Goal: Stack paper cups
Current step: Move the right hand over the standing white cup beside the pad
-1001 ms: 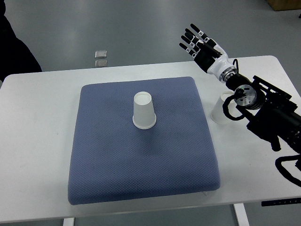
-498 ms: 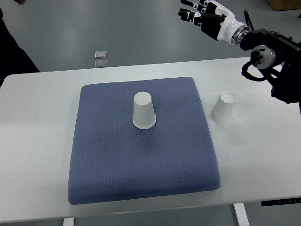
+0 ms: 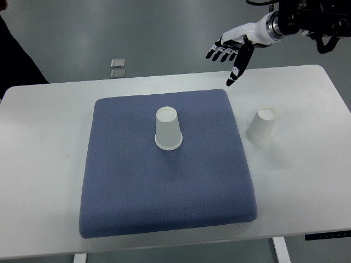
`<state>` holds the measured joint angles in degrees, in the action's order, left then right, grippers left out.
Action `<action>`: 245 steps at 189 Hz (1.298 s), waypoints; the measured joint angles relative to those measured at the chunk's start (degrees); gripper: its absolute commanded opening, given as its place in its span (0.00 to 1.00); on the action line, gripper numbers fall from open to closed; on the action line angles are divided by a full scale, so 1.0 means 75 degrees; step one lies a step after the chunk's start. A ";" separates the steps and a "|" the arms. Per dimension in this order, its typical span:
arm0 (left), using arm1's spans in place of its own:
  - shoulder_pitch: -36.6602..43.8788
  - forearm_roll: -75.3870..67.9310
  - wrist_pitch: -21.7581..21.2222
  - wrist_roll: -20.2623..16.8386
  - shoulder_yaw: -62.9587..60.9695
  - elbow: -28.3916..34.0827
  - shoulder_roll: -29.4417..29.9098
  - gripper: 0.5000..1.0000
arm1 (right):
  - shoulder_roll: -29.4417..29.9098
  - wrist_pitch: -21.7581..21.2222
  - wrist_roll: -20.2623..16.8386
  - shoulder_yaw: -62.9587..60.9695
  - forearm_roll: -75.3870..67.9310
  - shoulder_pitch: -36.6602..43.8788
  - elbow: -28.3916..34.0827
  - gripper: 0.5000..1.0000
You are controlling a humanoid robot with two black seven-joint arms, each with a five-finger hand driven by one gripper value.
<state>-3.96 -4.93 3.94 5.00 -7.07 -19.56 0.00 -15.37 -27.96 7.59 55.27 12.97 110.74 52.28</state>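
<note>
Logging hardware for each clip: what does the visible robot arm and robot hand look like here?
Only the right arm shows, at the top right. Its robot hand has a white glossy palm shell and black-tipped, segmented fingers with small light marks at the joints. A silver ring joins it to a black forearm with black cables looping beside it.

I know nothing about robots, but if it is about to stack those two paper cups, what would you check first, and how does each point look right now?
1. Both cups in sight: ok. One cup stands upside down on the blue mat; the other cup stands upside down on the white table, to the mat's right.
2. Cups apart, not yet stacked: ok.
3. Right hand free: ok, fingers spread, holding nothing.
4. Hand near a cup: not ok, it hovers beyond the table's far edge.
5. Nothing lies between the cups: ok.
6. Left hand: cannot tell, out of view.
</note>
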 measured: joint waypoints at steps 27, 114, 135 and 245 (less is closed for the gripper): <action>0.0000 -0.0011 0.0196 0.0001 0.0005 -0.0005 0.0000 1.00 | -0.0083 -0.0793 -0.0151 0.0701 0.0122 0.1502 0.1226 0.84; -0.0002 0.0012 0.0191 0.0001 0.0045 0.0160 0.0000 1.00 | -0.0464 -0.0939 -0.0179 0.1891 0.0797 0.3170 0.2258 0.84; -0.0007 0.0018 0.0179 0.0001 0.0051 0.0282 0.0000 1.00 | -0.0491 -0.0939 -0.0188 0.1955 0.1323 0.3131 0.2198 0.84; -0.0003 0.0024 0.0165 0.0001 0.0071 0.0519 0.0000 1.00 | -0.0478 0.0432 -0.0144 0.1320 0.1489 0.0426 0.0866 0.84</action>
<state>-3.98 -4.74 5.18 5.01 -6.54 -15.67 0.00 -18.95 -24.72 6.51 65.17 24.13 113.93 58.77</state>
